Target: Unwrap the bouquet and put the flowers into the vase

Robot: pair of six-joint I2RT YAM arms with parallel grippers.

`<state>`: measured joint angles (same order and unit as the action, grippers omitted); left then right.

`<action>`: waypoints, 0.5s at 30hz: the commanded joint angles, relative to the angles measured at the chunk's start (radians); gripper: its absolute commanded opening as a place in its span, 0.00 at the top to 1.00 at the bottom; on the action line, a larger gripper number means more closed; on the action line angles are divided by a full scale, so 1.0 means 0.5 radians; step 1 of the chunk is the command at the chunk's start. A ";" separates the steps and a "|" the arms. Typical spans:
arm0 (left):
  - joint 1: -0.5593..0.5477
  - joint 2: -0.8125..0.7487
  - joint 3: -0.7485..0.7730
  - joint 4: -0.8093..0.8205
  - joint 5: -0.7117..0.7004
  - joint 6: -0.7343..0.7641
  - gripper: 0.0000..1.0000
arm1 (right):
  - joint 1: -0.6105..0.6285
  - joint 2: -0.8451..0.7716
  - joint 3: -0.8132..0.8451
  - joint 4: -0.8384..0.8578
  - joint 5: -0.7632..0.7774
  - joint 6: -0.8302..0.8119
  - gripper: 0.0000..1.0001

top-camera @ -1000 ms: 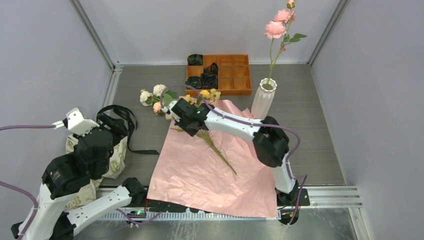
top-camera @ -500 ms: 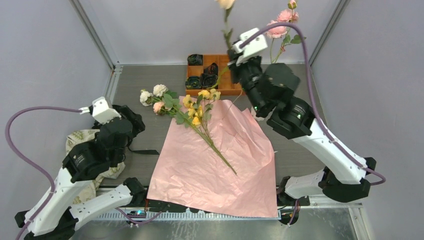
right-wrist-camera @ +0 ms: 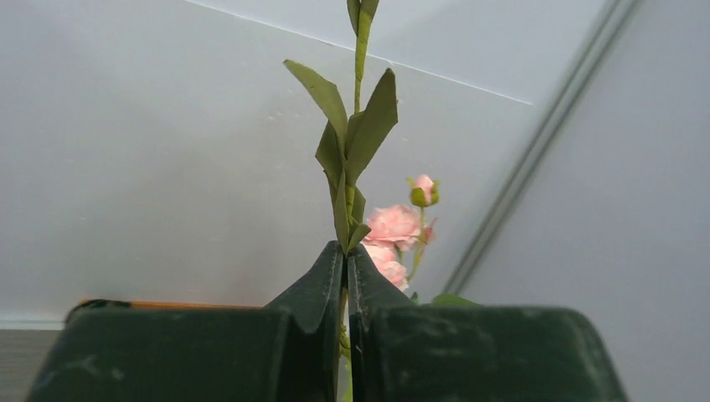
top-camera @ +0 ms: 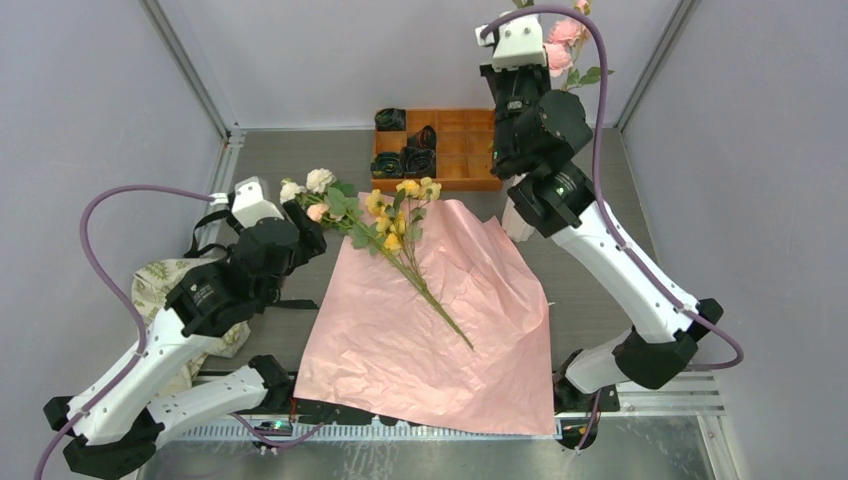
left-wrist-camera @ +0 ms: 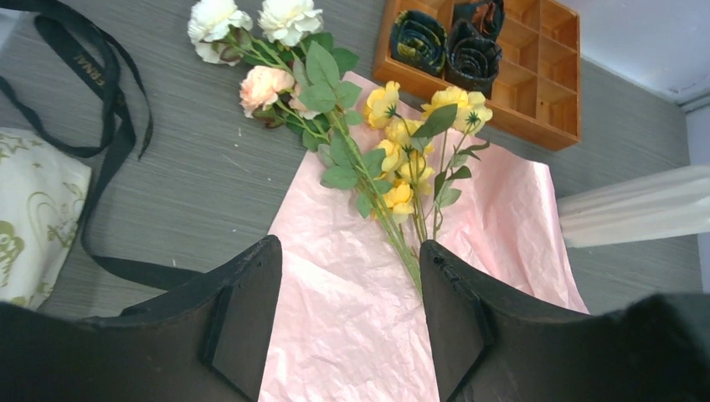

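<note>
Above the back right of the desk [top-camera: 280, 150], the right claw [right-wrist-camera: 346, 247] is raised high and clamped shut on a green stem [right-wrist-camera: 361, 33]. It grips just below a cluster of long leaves. The stem runs straight up, and its bloom is out of the wrist view. Behind it show pink roses [right-wrist-camera: 392, 224] and 1 small bud. The right arm hides whether their stems reach the vase [left-wrist-camera: 636, 209]. The vase stands on the desk just beside the far right edge of the pink paper [top-camera: 420, 340], and the top view shows only a sliver of it past the arm.

The left claw [left-wrist-camera: 350, 243] hangs well above the left of the desk. Its 2 fingers [left-wrist-camera: 251, 318] are spread wide with nothing between them, and they point toward the loose flowers [left-wrist-camera: 398, 151].

The flowers lie flat. The yellow blooms and their stems rest on the far part of the paper. 2 white roses [left-wrist-camera: 289, 17] and 1 peach rose [left-wrist-camera: 264, 84] lie on the bare desk just past its far left corner.

A black ribbon [left-wrist-camera: 109, 109] trails over the desk at the left, beside crumpled beige wrap [left-wrist-camera: 33, 226]. An orange tray [top-camera: 470, 150] sits at the back, with dark rosettes [top-camera: 415, 155] in its left compartments.
</note>
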<state>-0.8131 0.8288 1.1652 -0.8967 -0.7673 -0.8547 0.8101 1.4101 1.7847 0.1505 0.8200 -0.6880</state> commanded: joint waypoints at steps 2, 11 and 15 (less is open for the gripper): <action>0.001 0.051 -0.019 0.184 0.119 0.007 0.38 | -0.230 0.079 0.112 0.133 0.035 -0.060 0.99; 0.003 0.081 -0.026 0.201 0.115 0.011 0.38 | -0.390 0.076 0.105 0.027 -0.020 0.061 0.99; 0.003 0.099 -0.033 0.207 0.124 0.010 0.38 | -0.424 0.045 0.027 0.004 -0.037 0.114 0.99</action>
<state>-0.8131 0.8738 1.1435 -0.8520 -0.7048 -0.8551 0.6155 1.4796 1.7973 0.1375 0.8185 -0.6704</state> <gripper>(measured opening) 0.617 0.088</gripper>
